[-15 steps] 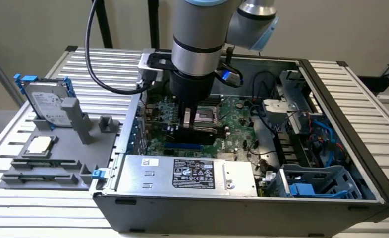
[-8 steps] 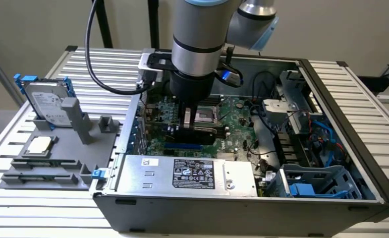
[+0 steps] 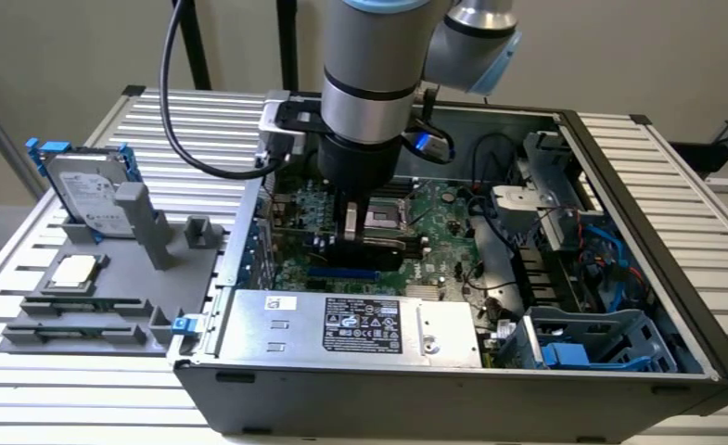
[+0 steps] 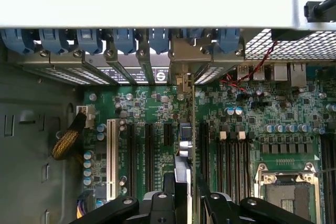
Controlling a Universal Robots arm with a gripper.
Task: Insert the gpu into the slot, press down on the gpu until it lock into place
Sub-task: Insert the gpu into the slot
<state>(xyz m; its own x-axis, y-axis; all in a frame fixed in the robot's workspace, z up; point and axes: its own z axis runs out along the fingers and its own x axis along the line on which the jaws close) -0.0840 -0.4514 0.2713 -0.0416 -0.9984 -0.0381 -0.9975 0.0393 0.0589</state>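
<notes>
My gripper [image 3: 366, 243] reaches down into the open computer case [image 3: 660, 306], low over the green motherboard [image 3: 444, 250]. In the wrist view the gpu [image 4: 181, 182] is a thin black card seen edge-on, standing upright between the two black fingers [image 4: 157, 205], which are shut on it. Its metal bracket [image 4: 181, 74] lines up with the rear openings of the case. The blue slot [image 3: 338, 274] shows as a narrow strip just below the gripper in the exterior view. Under the wrist camera the card covers most of it. Whether the card sits in the slot I cannot tell.
A large silver labelled box [image 3: 351, 324] fills the case's near side. The square processor socket [image 4: 286, 195] and black memory strips [image 4: 231, 156] lie beside the card, a white slot [image 4: 111, 158] on its other side. A grey fixture [image 3: 92, 278] with a hard drive [image 3: 85, 190] is outside.
</notes>
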